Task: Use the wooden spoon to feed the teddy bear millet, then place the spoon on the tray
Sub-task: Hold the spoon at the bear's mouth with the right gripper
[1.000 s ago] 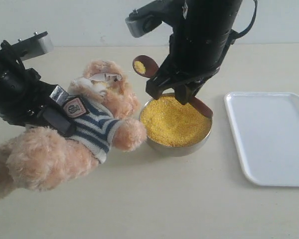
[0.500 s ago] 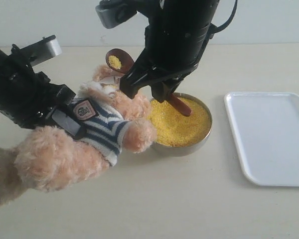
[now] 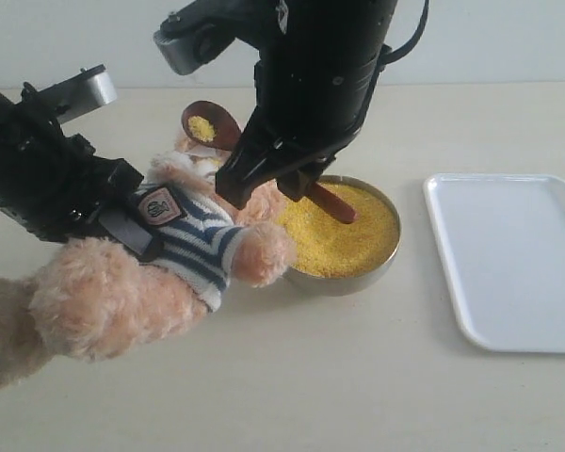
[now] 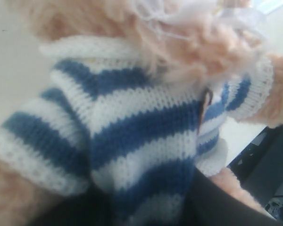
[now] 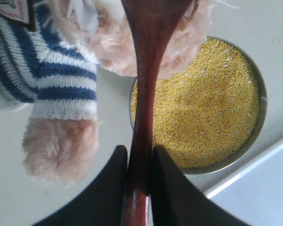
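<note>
Millet [image 3: 201, 128] is held in the wooden spoon [image 5: 144, 108] (pinched by the right gripper [image 5: 139, 155]) at the teddy bear [image 3: 184, 235], clasped by the left gripper [image 3: 132, 224]; the tray [image 3: 508, 264] on the right is unused.

You've got the teddy bear [image 3: 169, 245] on the left, with the bowl [image 3: 339, 282] of millet [image 3: 348, 240] just beside its paw. The tray's [image 3: 513, 254] further right, apart from the bowl, and the wooden spoon [image 3: 221, 130] hangs over the bear's head.
</note>
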